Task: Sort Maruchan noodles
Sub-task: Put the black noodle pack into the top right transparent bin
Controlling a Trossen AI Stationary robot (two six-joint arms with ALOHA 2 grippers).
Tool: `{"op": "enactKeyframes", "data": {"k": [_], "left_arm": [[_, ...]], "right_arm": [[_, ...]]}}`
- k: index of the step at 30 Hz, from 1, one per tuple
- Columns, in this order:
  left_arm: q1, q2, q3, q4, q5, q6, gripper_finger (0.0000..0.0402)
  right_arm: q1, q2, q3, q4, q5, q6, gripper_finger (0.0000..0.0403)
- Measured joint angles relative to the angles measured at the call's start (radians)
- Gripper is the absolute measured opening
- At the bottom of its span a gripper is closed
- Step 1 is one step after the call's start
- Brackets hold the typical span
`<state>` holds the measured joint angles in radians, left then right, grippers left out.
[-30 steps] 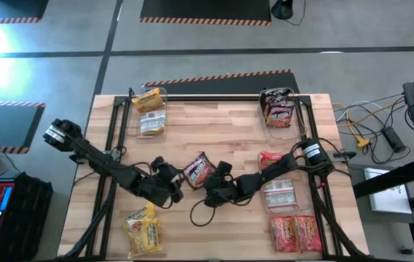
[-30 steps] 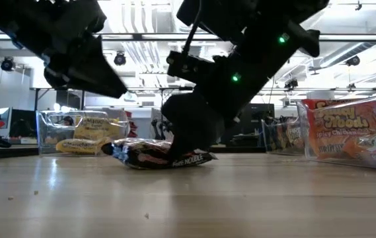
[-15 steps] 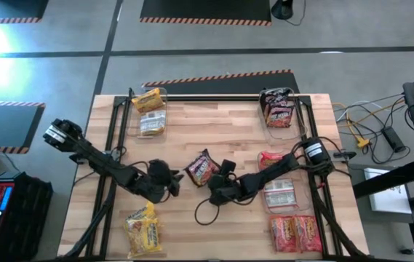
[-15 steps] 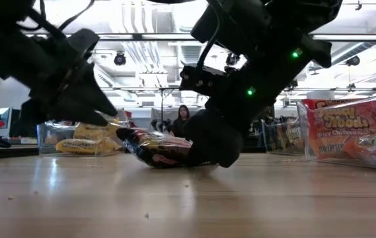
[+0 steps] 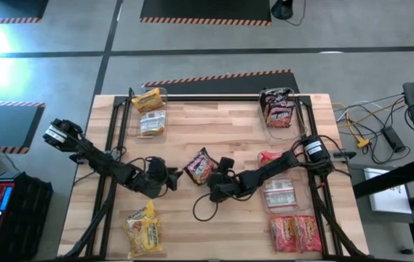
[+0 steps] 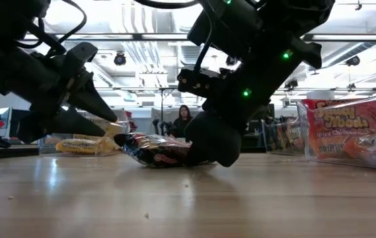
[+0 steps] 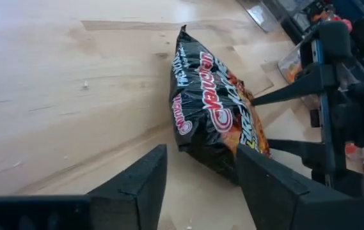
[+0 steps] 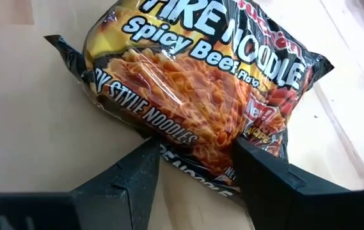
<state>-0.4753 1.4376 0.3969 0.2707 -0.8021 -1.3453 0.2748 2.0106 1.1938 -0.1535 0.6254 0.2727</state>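
Packet in play: a dark Maruchan Fire Noodle spicy beef packet (image 5: 201, 167) lies near the middle of the desk (image 5: 214, 116), one edge tipped up off the wood in the low view.
Right claw (image 5: 216, 177): low at the packet's right edge, fingers spread to either side of that edge; the right wrist view shows the packet's lower edge spanning the space between the two fingers and running past both, so it is at the packet, not clamped on it.
Left claw (image 5: 172, 175): just left of the packet, fingers parted and empty; in the left wrist view the packet (image 7: 210, 108) lies straight ahead beyond the fingertips, not between them.
Key relation: the packet sits between the two claws, its long axis running slantwise away from the front of the desk; the right claw is the nearer and already straddles an edge.
Likely step: closing the right claw on that edge, I judge, then carrying the packet to the matching group.
Matching group: dark packets stand in a clear bin (image 5: 278, 108) at the far right corner.
Other groups: yellow packets (image 5: 142, 229) at the near left, orange-red packets (image 5: 294, 231) at the near right.
Risk: the crinkly film may slip from a shallow edge pinch.
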Motion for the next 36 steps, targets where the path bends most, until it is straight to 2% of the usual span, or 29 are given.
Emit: {"op": "enactKeyframes", "data": {"k": [7,11,17,24,28,32,36], "left_arm": [[0.05,0.015,0.002,0.0,0.003,0.005,0.0223],[0.097,0.047,0.002,0.046,0.089,-0.014,0.0247],[0.136,0.123,0.002,0.201,0.108,0.004,0.0253],[0.144,0.21,0.002,0.237,0.128,-0.019,0.0253],[0.147,0.283,0.001,0.416,0.123,-0.001,0.0253],[0.153,0.352,0.001,0.622,0.169,0.05,0.0253],[0.161,0.387,0.001,0.695,0.177,0.058,0.0253]], "right_arm": [[-0.009,0.001,0.0,0.012,-0.003,-0.062,0.0187],[-0.014,0.001,0.0,0.015,-0.014,-0.121,0.0187],[-0.024,0.001,0.0,0.017,-0.066,-0.237,0.0187],[-0.03,0.001,-0.004,0.02,-0.12,-0.346,0.0187],[-0.036,0.001,-0.006,0.02,-0.149,-0.363,0.0187],[-0.037,0.001,-0.007,0.02,-0.154,-0.37,0.0184],[-0.037,0.001,-0.007,0.021,-0.157,-0.376,0.0167]]}}
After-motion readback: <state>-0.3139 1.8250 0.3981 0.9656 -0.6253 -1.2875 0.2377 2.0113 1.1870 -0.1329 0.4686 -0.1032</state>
